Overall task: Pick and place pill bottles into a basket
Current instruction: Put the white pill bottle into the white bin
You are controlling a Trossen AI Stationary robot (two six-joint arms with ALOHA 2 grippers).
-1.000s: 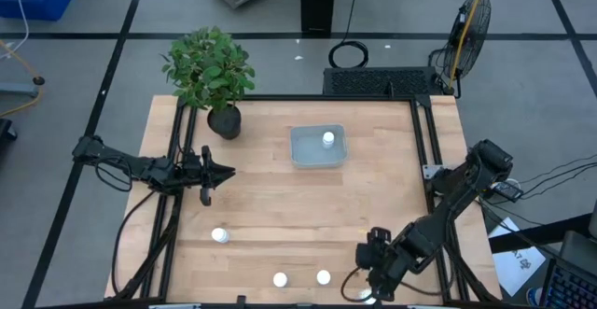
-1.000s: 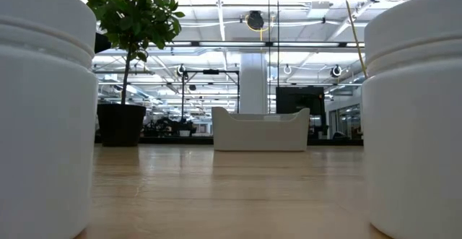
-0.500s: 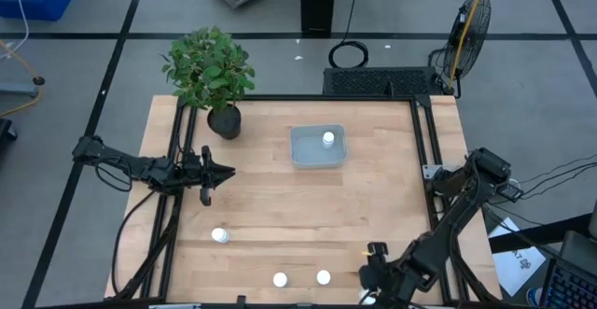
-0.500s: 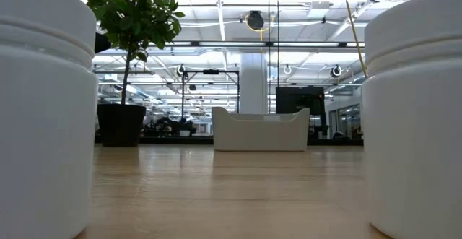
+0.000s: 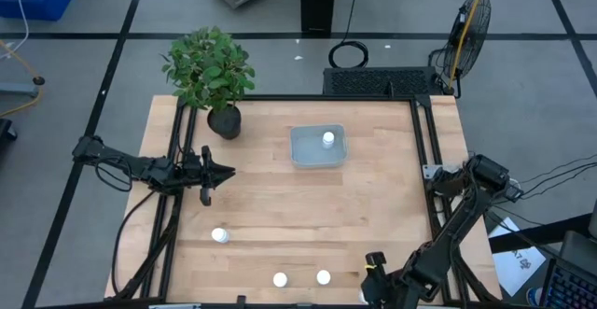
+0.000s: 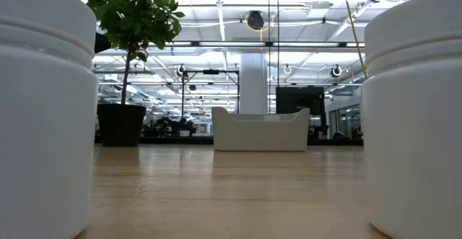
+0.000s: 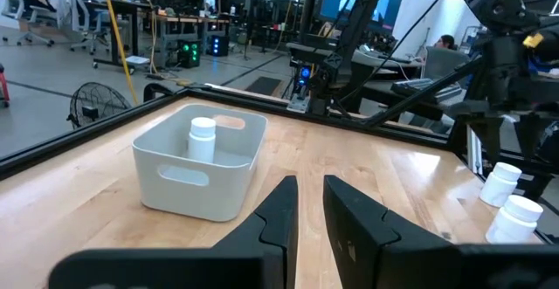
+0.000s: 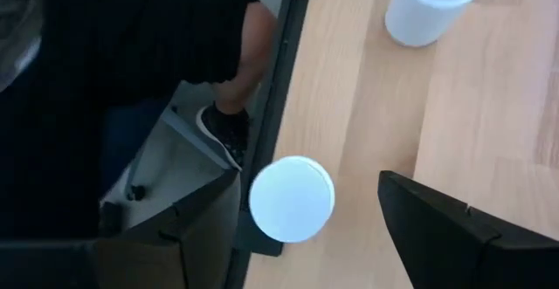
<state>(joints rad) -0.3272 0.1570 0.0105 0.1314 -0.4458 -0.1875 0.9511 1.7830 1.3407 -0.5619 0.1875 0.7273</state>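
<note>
My right gripper (image 5: 371,288) hangs at the bottom edge of the high view, right of centre, fingers spread wide on either side of one pill bottle (image 8: 291,198) standing at the table's front lip, touching neither finger. I count five bottles in all. A second (image 5: 323,276) and third (image 5: 279,279) stand just left of that one along the bottom of the frame, and a fourth (image 5: 219,235) sits further up and left. The fifth (image 5: 327,139) stands upright inside the basket (image 5: 305,150), above the frame's centre. My left gripper (image 5: 222,171) waits at mid-left, fingers nearly together, holding nothing. One potted plant (image 5: 212,77) stands upper left.
</note>
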